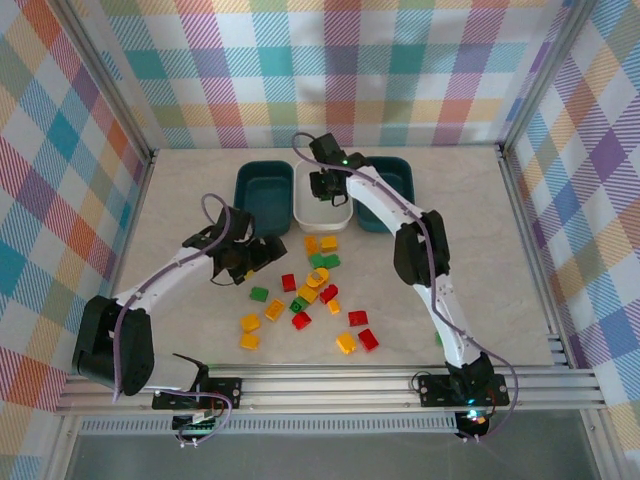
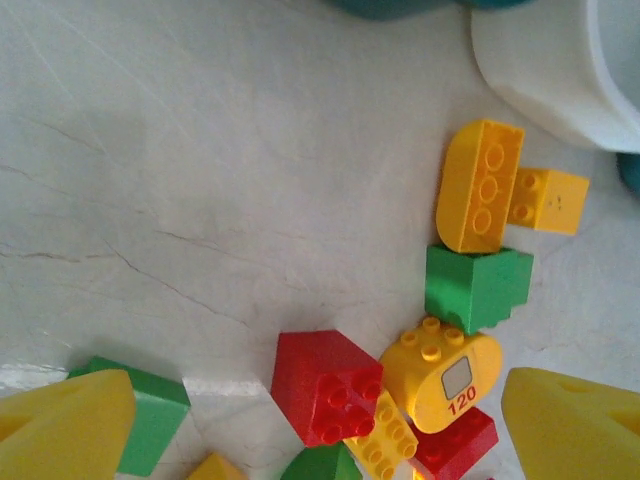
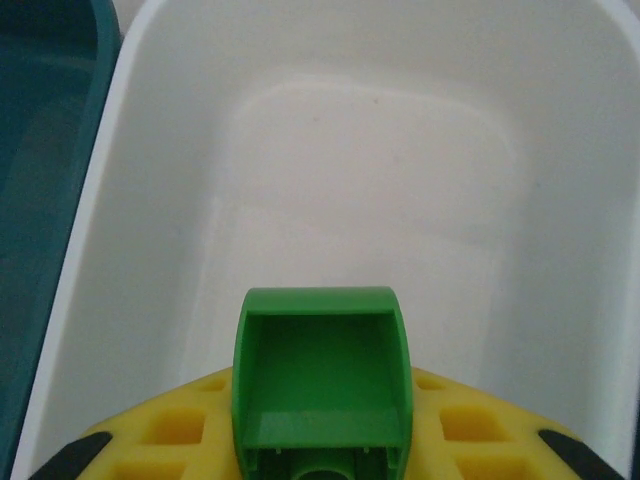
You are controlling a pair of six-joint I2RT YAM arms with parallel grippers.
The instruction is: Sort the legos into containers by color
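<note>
Status: left claw (image 1: 250, 260) sits low over the table at centre-left of the overhead view, arm bent forward, fingers (image 2: 60, 425) spread wide, gripping nothing. Bricks (image 1: 310, 290) are scattered mid-frame just right of it, below the tubs. Likely light, rigid, slick plastic, so pinch the flat side walls, not the studs. Further right, the right arm reaches far out, wrist pitched down over the white tub (image 1: 322, 212). Right claw (image 1: 325, 186) is clamped on a green brick (image 3: 322, 385), hollow side facing its camera.
</note>
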